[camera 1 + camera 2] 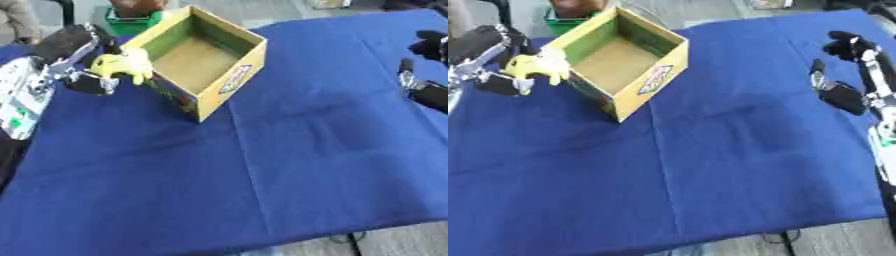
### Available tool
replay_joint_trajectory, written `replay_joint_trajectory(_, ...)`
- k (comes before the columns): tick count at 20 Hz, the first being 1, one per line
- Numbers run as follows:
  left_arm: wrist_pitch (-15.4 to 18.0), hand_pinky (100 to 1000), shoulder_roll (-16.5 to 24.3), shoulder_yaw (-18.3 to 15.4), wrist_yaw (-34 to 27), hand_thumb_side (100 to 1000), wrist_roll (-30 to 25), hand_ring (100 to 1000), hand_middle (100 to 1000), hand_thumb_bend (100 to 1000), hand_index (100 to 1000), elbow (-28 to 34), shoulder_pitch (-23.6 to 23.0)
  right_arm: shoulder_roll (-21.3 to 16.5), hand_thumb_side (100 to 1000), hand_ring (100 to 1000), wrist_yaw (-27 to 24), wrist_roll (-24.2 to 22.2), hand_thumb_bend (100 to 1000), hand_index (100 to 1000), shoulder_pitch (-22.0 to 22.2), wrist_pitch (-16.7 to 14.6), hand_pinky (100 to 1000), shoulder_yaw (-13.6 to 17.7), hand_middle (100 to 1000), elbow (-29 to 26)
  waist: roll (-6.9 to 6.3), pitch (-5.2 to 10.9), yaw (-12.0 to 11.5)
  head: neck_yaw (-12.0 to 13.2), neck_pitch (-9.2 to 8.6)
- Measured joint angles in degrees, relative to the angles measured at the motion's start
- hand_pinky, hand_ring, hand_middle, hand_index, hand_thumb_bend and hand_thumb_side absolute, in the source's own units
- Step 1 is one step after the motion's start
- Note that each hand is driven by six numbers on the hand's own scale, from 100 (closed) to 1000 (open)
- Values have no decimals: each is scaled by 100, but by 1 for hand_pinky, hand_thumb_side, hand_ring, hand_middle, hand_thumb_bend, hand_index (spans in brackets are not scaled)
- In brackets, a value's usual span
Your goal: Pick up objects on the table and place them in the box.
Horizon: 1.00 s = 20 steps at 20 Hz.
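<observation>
Across nearly the whole scene lay a blue cloth (262,165) covering the table, creased faintly down its middle, with grey floor showing past its near right corner. On the far left part of the cloth stood an open cardboard box (229,75), yellow outside and green along its inner walls, its brown bottom bare, one corner turned toward the near side and a printed label on its right-hand wall. At the left edge, the left hand (74,55), black with silver links, was held just left of the box, its fingers curled round a small yellow object (122,65); the object's shape could not be made out beyond soft, lumpy yellow. That yellow thing was pressed against or just beside the outer left wall of the box, near the rim and not inside it. Over at the far right edge, the right hand (852,75) hovered above the cloth, well apart from the box, fingers spread and relaxed, grasping nothing.
</observation>
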State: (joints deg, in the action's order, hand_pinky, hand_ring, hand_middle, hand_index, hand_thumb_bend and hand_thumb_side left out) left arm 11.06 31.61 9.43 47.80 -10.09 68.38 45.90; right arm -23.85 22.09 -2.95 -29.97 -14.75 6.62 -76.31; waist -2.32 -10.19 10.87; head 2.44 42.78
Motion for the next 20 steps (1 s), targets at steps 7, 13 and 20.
replay_joint_trajectory(7,-162,485,-342,-175,505,100,601,285,196,140,382,-722,423,143,230,794,0,-134,100,884,-195,-60,850,-139,697,0,-34,-8,403,188,-12)
replay_joint_trajectory(13,-372,501,-594,-414,968,100,1379,344,259,275,428,-1253,607,355,233,794,0,-265,100,884,-399,-111,851,-266,696,-14,-133,-90,858,480,-107)
replay_joint_trajectory(20,-427,644,-804,-509,1597,155,1947,602,576,567,713,-1583,647,594,235,793,0,-373,100,884,-588,-122,850,-345,694,-148,-189,-227,1218,783,-266)
